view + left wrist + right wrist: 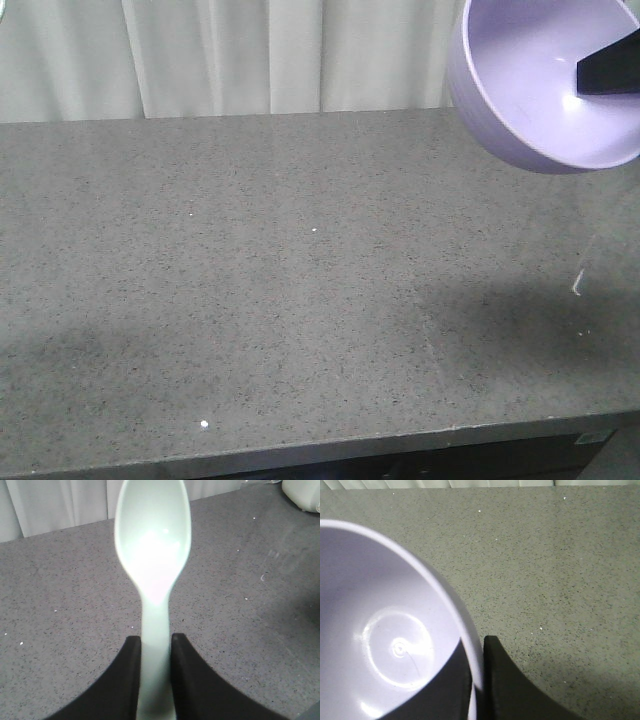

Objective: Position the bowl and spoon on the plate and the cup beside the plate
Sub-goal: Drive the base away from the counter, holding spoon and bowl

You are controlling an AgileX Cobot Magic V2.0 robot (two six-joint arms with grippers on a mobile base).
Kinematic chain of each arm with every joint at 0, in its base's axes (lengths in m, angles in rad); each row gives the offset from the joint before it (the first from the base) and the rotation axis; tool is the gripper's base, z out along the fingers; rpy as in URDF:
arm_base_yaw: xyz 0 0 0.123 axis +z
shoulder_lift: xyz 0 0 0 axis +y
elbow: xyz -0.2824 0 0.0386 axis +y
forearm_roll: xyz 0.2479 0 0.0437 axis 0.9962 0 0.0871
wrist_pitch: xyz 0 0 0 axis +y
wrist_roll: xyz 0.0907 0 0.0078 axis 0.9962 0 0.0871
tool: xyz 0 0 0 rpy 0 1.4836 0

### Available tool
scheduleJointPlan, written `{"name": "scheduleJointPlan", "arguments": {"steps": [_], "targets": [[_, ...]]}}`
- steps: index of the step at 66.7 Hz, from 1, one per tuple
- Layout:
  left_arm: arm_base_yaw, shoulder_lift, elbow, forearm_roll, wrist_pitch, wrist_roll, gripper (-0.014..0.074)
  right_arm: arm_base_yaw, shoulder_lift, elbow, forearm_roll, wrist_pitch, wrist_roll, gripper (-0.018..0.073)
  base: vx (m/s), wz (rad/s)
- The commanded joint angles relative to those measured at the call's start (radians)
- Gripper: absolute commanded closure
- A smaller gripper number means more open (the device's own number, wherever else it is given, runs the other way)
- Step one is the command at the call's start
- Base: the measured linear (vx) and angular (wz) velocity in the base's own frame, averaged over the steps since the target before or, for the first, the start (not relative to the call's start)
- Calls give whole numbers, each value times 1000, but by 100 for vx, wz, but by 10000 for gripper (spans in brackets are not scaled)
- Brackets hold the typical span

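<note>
Presently the left tool (155, 647) grips the spoon (152, 545); the right tool (478, 652) pinches the bowl (530, 90) by its rim, at two o'clock above the table (250, 280). Both likely go on the plate, which is out of view.

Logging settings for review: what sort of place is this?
Likely a lab mock-up of a kitchen counter: speckled grey stone-look countertop, pale curtain behind it, plastic bowl and spoon held above.

There is one lavender bowl (520, 80), one mint-green spoon (152, 545), one speckled gray countertop (250, 300) and one pale curtain (200, 55). Grippers number two: the left gripper (155, 640) and the right gripper (477, 652).
</note>
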Motion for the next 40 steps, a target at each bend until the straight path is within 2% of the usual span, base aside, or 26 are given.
{"name": "scheduleJointPlan", "arguments": {"steps": [1, 40], "targets": [[-1, -14, -25, -25, -61, 0, 604, -1, -25, -26, 48, -47, -7, 566, -1, -20], [-1, -14, -25, -25, -61, 0, 604, -1, -25, -26, 48, -47, -7, 566, -1, -31]]}}
